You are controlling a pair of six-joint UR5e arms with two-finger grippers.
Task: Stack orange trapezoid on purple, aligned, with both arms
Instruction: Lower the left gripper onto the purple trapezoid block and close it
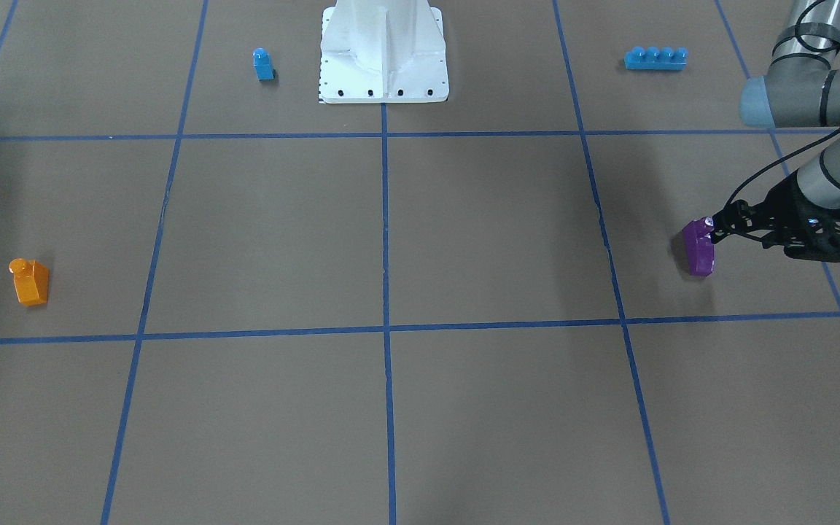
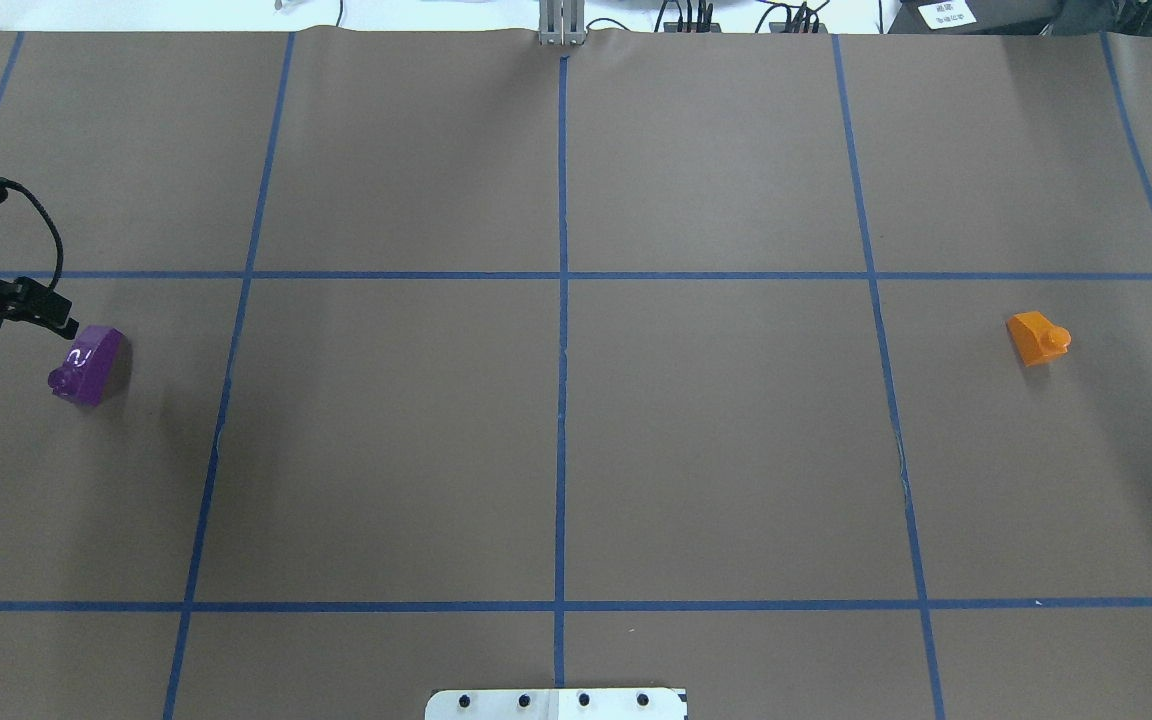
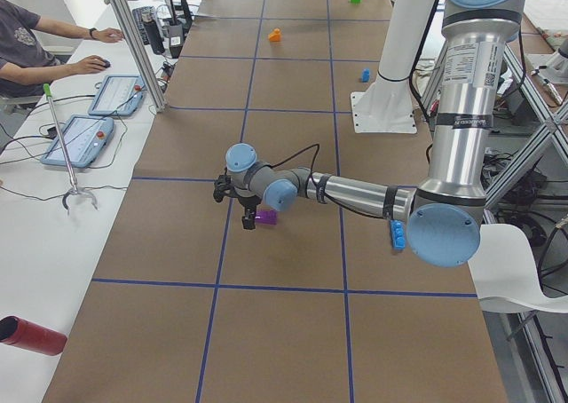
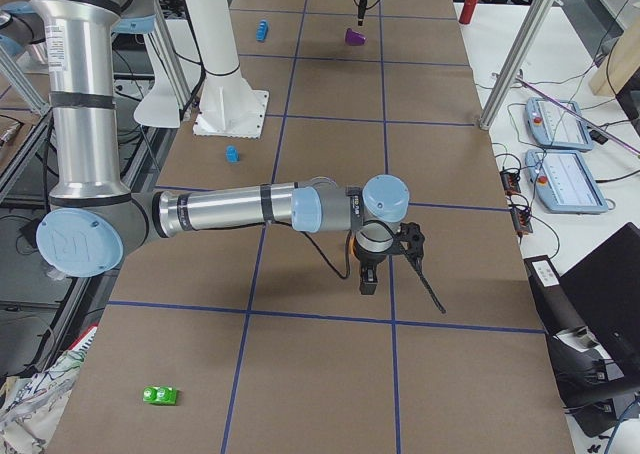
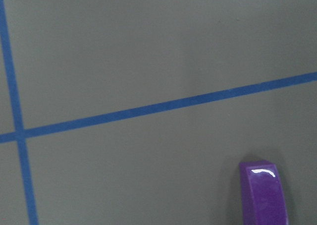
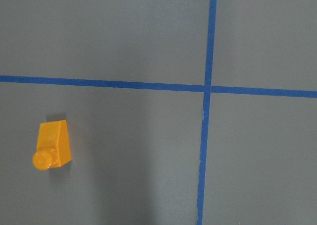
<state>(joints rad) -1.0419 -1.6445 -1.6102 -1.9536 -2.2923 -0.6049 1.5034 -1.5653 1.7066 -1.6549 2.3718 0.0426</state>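
Observation:
The purple brick (image 1: 698, 249) lies on its side near the table's left end, its stud pointing sideways; it also shows in the overhead view (image 2: 88, 364) and at the bottom of the left wrist view (image 5: 262, 194). My left gripper (image 1: 716, 224) is low at the brick's edge, its jaws open and holding nothing, its tip (image 2: 64, 324) right beside the brick. The orange trapezoid (image 1: 30, 283) sits alone at the table's right end (image 2: 1036, 338), and shows in the right wrist view (image 6: 52, 146). My right gripper (image 4: 368, 274) shows only in the exterior right view, so I cannot tell its state.
A small blue single-stud brick (image 1: 263, 64) and a long blue four-stud brick (image 1: 655, 58) lie either side of the white pedestal (image 1: 383, 65). A green brick (image 4: 160, 395) lies near the table's right end. An operator (image 3: 35, 52) sits beside the table.

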